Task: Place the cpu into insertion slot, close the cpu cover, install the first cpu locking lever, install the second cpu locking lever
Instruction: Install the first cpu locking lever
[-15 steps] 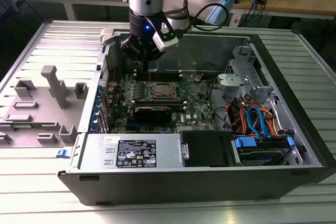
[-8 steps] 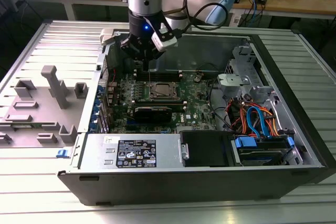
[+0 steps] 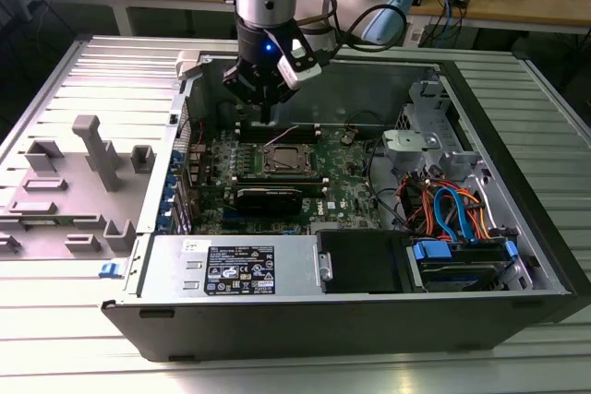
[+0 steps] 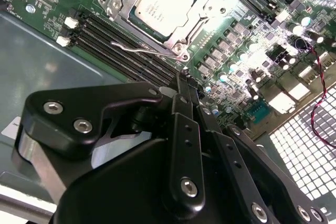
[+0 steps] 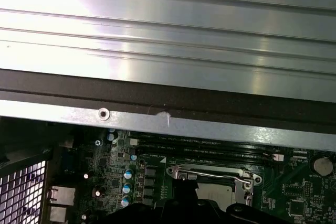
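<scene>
So the cpu looks seated in the insertion slot, which sits about dead centre of the exterior view on the green motherboard, inside the open computer case on the slatted table. The cpu cover looks to be lying flat around the chip, so I'd call the first 2 steps done and put this at the locking-lever stage. In the second wrist view a thin wire lever stands raised from the socket's corner, its free end out over the memory slots. It isn't hooked under its catch. The claw hangs in the upper middle of the exterior view, just above and toward the exterior view's left of the socket. Its fingers are pinched together at the tips with nothing between them, so it's empty. My guess is the lever work calls for those closed tips to land squarely on that skinny rod, press it down and sideways under the catch, and stay off the memory slots right beside it.
</scene>
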`<state>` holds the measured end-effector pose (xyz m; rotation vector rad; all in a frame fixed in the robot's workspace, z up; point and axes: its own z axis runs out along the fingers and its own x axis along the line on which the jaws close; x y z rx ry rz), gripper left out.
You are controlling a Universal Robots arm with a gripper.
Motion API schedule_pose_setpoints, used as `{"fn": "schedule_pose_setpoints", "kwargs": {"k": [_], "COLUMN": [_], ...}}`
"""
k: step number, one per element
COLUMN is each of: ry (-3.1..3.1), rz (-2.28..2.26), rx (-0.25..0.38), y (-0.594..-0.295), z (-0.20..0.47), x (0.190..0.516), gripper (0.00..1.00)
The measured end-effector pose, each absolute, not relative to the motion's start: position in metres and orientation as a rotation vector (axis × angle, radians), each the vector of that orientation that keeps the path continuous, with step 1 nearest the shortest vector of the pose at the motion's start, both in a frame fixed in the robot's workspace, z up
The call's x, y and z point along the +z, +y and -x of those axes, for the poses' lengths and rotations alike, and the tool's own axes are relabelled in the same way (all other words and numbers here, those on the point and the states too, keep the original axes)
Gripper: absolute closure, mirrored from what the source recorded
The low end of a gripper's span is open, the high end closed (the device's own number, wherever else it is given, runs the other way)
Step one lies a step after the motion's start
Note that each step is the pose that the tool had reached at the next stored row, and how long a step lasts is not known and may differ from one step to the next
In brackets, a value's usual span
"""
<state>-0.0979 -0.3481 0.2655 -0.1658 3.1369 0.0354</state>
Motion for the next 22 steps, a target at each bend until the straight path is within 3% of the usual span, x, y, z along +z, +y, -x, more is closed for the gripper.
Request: {"fn": "schedule_pose_setpoints", "kwargs": {"k": [22], "ry": [3.135], "rz": [0.121], "rx": [0.032], "y": [-0.348], "z": [0.085], "x": [0.259], "gripper": [0.89]}}
